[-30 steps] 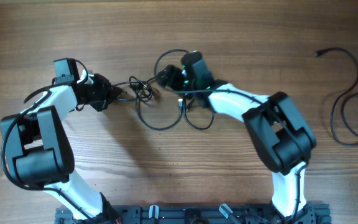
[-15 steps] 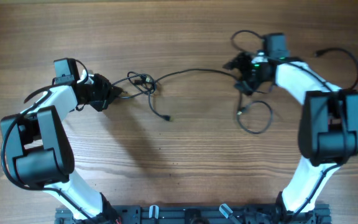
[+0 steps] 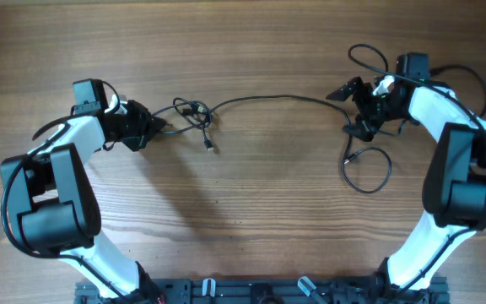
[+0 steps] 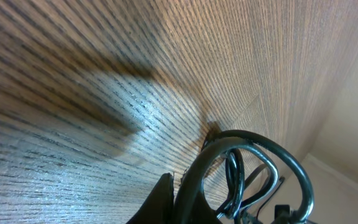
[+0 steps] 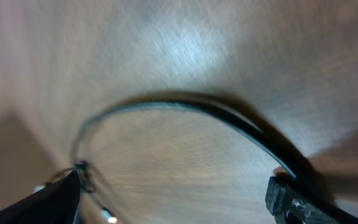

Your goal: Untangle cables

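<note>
The cables form a small knot (image 3: 191, 111) left of centre. One long black cord (image 3: 268, 98) runs right from it to loose loops (image 3: 368, 171) by my right gripper. A free plug end (image 3: 212, 149) lies below the knot. My left gripper (image 3: 152, 127) is shut on the knot's left side; its wrist view shows the shut fingers (image 4: 176, 193) against a cable loop (image 4: 253, 162). My right gripper (image 3: 350, 110) is open with its fingers wide apart. In its wrist view (image 5: 173, 193) the cord (image 5: 166, 104) arcs across above the fingers and passes by the right one.
Another black cable (image 3: 477, 78) lies at the far right, partly hidden behind the right arm. A small loop (image 3: 365, 56) sits above the right gripper. The arm bases stand at the front edge of the wooden table (image 3: 251, 219).
My right gripper has swept from the middle to the far right, dragging the cord and loops out of the tangle, and its fingers now stand wide apart. The left gripper has stayed put.
</note>
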You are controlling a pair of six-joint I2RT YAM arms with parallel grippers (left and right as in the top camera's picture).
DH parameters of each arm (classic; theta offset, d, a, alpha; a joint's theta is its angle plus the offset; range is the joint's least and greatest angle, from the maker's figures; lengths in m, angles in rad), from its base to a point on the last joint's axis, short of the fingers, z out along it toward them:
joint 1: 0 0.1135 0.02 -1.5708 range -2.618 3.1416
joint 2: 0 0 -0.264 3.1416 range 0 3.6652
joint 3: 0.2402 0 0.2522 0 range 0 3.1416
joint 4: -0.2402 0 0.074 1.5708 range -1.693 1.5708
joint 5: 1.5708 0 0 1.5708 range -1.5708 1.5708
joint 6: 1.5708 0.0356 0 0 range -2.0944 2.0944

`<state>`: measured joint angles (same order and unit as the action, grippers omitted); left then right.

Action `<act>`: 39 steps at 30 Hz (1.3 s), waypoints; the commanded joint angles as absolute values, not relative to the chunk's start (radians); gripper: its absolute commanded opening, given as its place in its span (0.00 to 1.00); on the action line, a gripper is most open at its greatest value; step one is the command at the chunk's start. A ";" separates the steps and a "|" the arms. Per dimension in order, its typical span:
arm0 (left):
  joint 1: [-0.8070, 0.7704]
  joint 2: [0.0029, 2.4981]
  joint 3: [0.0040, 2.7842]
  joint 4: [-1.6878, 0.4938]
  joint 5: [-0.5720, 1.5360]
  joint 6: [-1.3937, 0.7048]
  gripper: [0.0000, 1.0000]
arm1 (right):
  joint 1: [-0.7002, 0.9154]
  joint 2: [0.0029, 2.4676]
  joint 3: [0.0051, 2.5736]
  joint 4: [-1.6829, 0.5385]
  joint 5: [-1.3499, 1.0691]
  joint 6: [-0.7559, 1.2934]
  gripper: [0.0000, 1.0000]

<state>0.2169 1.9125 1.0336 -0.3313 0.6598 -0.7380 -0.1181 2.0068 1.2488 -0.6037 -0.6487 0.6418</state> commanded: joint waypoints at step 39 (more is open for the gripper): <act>0.174 1.615 1.042 -0.391 0.614 -0.513 0.89 | 0.433 1.794 1.197 -0.225 -0.467 0.655 1.00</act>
<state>0.2100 1.7664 1.0351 -0.3508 0.8925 -0.5213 0.4351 1.7702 1.1931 -0.2237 -0.4873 0.6754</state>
